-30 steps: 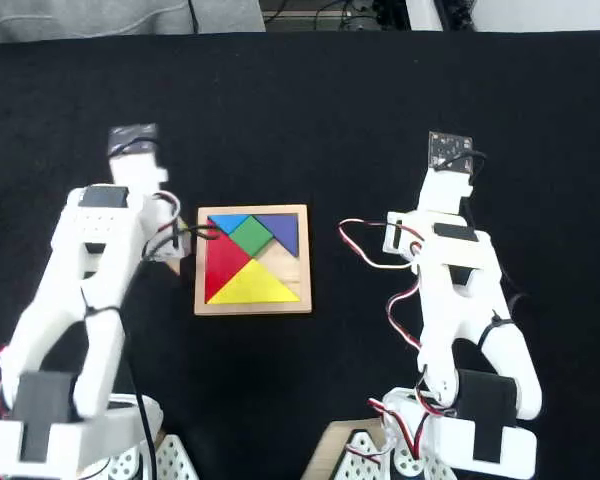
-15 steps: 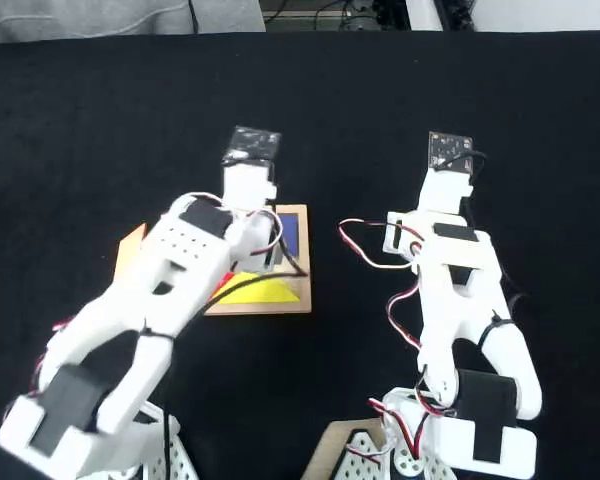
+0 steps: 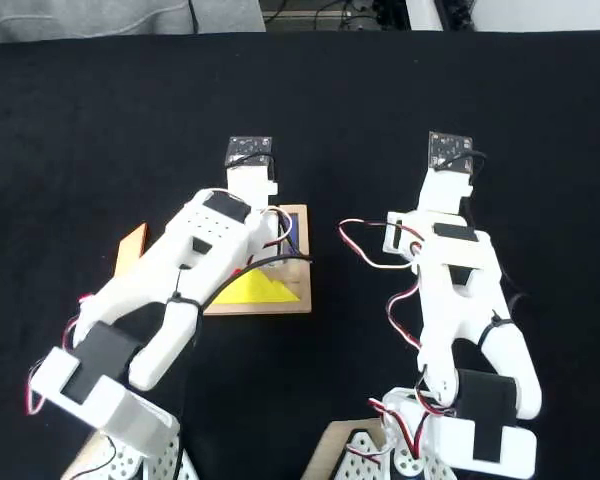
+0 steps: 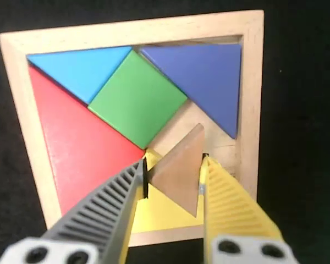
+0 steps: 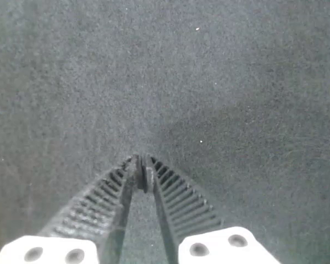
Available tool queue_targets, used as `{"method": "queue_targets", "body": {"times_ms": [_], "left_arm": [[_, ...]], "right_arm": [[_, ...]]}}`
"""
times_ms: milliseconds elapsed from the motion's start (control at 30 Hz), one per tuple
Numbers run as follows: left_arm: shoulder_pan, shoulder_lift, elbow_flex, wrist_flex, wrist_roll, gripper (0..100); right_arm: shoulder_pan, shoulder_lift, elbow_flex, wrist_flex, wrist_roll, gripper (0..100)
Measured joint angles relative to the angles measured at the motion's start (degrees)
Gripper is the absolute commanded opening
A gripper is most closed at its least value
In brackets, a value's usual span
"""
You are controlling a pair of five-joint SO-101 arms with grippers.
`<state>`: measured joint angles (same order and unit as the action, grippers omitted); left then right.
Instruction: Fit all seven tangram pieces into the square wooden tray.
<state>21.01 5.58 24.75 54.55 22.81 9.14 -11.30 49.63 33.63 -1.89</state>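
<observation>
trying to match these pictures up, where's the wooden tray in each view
high view: tray near the table's middle, partly under the left arm.
left wrist view: tray directly below the left gripper.
right wrist view: black cloth below the right gripper.
shared landmark: the yellow triangle lying in the tray.

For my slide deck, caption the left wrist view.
Left tool holding a brown triangle over the open gap in the wooden tray, beside the green square.

Black table (image 3: pixel 540 100), grey cloth (image 3: pixel 90 15), dark cables (image 3: pixel 325 12)
</observation>
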Motion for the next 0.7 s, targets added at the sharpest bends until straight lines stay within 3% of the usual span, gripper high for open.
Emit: {"method": "queue_targets", "body": {"times_ms": [267, 700], "left_arm": [[0.00, 1.05, -1.41, 0.00, 2.02, 29], [0.26, 1.05, -1.85, 0.09, 2.99, 29]], "right_arm": [[0.00, 0.00, 0.00, 0.00, 0.00, 1.1], [0.00, 0.00, 0.00, 0.00, 0.00, 1.1]]}}
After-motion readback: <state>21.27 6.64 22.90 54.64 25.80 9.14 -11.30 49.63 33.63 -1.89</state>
